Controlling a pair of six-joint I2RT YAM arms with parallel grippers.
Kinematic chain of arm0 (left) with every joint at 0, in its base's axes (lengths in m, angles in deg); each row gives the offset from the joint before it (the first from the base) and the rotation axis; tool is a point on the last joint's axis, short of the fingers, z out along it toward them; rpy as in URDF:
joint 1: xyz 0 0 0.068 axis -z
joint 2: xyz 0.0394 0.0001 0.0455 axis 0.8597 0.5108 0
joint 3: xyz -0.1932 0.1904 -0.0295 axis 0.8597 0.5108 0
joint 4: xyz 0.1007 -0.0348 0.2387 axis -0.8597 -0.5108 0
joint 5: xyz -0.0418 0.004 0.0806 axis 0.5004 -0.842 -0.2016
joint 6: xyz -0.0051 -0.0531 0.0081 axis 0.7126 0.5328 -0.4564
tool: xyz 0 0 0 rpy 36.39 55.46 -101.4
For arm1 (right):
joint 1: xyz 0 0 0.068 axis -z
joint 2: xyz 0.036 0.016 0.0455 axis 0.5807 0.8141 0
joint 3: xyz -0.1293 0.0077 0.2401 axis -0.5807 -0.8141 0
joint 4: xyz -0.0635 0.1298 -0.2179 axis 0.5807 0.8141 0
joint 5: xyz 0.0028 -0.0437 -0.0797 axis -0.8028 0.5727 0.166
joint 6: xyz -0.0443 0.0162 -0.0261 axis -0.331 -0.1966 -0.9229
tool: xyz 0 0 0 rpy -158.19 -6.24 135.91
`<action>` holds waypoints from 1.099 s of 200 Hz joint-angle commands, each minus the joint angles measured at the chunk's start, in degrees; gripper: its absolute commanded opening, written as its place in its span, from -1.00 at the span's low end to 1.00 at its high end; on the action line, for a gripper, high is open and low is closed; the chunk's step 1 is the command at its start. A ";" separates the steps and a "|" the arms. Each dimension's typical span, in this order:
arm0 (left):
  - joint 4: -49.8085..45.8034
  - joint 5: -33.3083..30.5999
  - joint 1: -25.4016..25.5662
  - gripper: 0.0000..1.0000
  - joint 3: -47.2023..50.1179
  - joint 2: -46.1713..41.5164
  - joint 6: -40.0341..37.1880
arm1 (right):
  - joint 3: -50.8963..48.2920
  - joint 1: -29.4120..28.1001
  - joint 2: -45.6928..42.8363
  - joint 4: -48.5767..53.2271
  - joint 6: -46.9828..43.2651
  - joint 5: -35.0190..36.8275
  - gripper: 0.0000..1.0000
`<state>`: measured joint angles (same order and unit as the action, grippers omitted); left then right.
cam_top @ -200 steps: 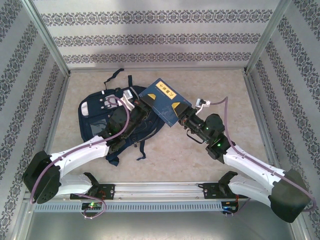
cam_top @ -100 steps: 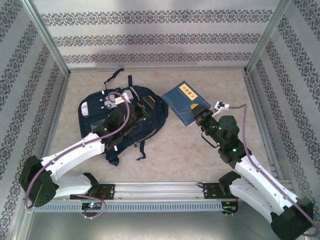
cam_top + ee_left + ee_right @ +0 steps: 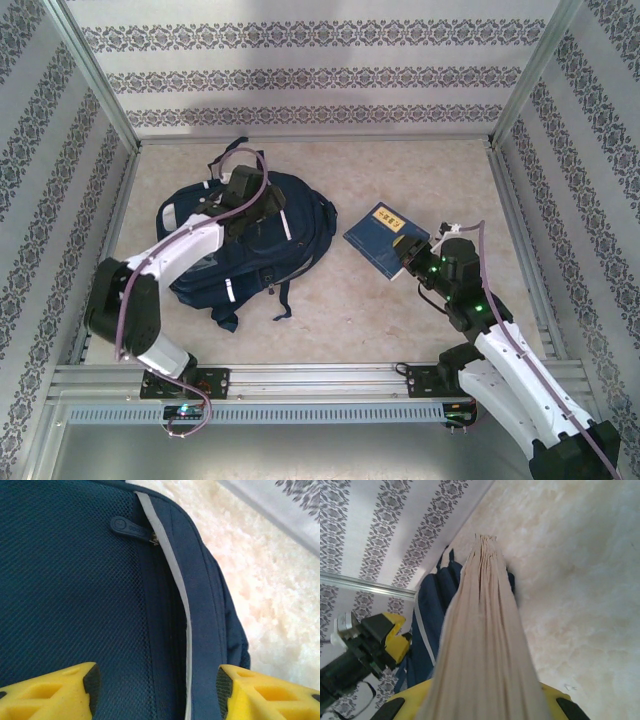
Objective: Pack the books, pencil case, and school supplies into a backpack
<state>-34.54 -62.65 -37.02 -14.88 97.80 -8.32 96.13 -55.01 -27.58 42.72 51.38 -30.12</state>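
The dark navy backpack [image 3: 250, 255] lies flat on the left half of the table. My left gripper [image 3: 265, 208] hovers open over its upper part. In the left wrist view its yellow fingers [image 3: 55, 695] straddle the mesh panel, the zip line and the thin white stripe [image 3: 175, 580], with the zipper pull [image 3: 129, 526] ahead. To the right of the backpack, my right gripper [image 3: 408, 252] is shut on a thin navy book [image 3: 380, 233] with gold label marks. The book's page edge [image 3: 482, 645] runs forward from the jaws, well above the table. The other books and supplies are out of view.
The pale table surface [image 3: 340, 300] lies between the backpack and the book. A dark strap [image 3: 283, 300] trails from the backpack toward the near edge, and another loops at the back [image 3: 228, 150]. Patterned walls close in the back and sides.
My right gripper has carried the navy book away from the backpack, rightward and lower. My left gripper has come down over the backpack's upper part.
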 commanded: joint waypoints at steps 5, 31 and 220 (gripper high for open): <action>0.41 5.24 -1.13 0.20 -4.57 3.80 -5.45 | -0.84 1.27 -0.70 -1.12 -2.91 -2.69 -1.00; 1.45 7.15 -1.32 0.08 -7.11 7.94 -6.15 | -1.54 1.86 -0.04 -1.69 -3.32 -3.74 -1.00; -23.50 28.16 7.36 -1.00 -37.47 17.63 -19.45 | 8.85 3.52 -7.67 20.76 -13.99 13.50 -0.99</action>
<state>-52.71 -45.14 -34.07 -43.87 116.75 -21.09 100.37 -51.73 -32.38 55.73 40.30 -26.30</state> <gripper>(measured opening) 0.061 0.149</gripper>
